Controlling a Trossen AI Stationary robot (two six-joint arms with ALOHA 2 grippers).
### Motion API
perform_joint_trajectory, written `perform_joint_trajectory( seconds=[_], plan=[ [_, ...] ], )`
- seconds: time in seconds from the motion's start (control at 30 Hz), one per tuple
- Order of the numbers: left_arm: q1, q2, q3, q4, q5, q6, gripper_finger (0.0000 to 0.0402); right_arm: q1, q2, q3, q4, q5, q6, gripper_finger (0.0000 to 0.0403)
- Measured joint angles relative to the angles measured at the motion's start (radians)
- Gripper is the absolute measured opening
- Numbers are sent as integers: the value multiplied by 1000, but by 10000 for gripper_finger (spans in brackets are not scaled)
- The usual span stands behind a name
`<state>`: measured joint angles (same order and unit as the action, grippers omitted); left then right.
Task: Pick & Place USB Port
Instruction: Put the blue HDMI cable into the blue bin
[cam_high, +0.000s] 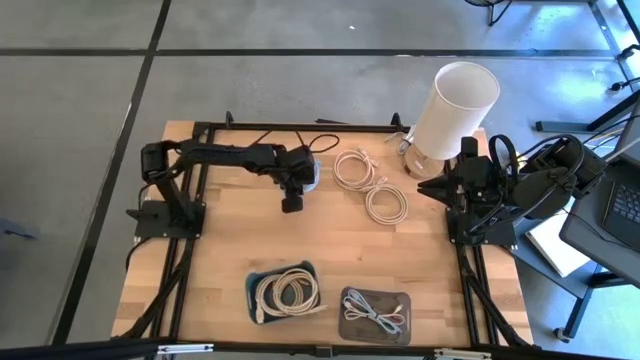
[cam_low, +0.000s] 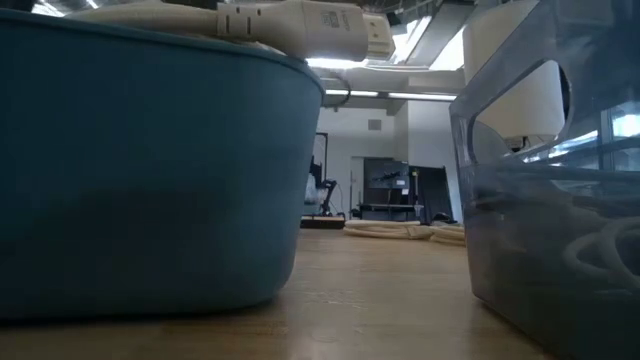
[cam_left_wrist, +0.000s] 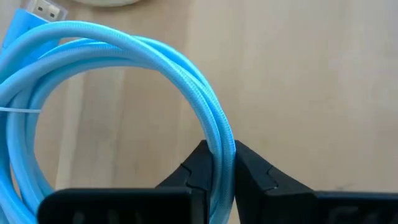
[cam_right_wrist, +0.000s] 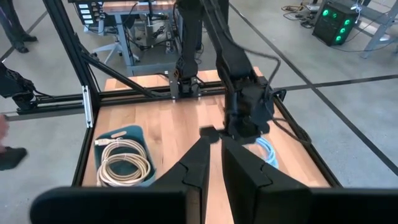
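Observation:
A light-blue coiled USB cable (cam_left_wrist: 155, 56) with a silver plug (cam_left_wrist: 46, 9) is in my left gripper (cam_left_wrist: 219, 149), which is shut on it over the table's far middle (cam_high: 291, 203). In the right wrist view the blue coil (cam_right_wrist: 267, 152) shows under that gripper. My right gripper (cam_right_wrist: 213, 140) waits slightly open at the table's right edge (cam_high: 425, 187). A blue tray (cam_high: 283, 292) holds a white coiled cable. A grey see-through tray (cam_high: 375, 315) holds another cable. Both trays stand near the near edge. My left gripper pinches one side of the blue coil's bundled loops (cam_left_wrist: 217, 134) between its two fingers, which lie across the strands. The rest of the coil spreads out ahead of the fingers over the wood. It is lifted clear of the table.
Two white cable coils (cam_high: 350, 165) (cam_high: 385, 203) lie on the table right of the left gripper. A tall white cylinder (cam_high: 452, 108) stands at the far right corner. In the low view the blue tray (cam_low: 150, 170) and see-through tray (cam_low: 560, 200) flank bare wood.

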<state>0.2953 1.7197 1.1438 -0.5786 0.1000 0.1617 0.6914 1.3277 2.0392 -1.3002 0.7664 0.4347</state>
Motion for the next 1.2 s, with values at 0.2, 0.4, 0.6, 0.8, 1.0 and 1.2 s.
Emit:
perform_joint_trajectory(
  seconds=[0.2, 0.4, 0.6, 0.8, 1.0, 1.2],
  plan=[
    [-90, -78, 211, -323, 121, -54, 31, 0, 0, 0, -3, 0, 1, 45],
    [-211, -225, 253, -359, 479, -212, 31, 0, 0, 0, -16, 0, -1, 45],
    [-377, -363, 253, -340, 406, -432, 31, 0, 0, 0, -16, 0, -23, 45],
    [-590, -390, 228, -153, 237, -613, 31, 0, 0, 0, -15, 0, -24, 45],
    [-772, -389, 63, 106, 166, -842, 31, 0, 0, 0, -14, 0, -23, 46],
    [-847, -389, -100, 346, 88, -932, 31, 0, 0, 0, -13, 0, -31, 46]
  ],
)
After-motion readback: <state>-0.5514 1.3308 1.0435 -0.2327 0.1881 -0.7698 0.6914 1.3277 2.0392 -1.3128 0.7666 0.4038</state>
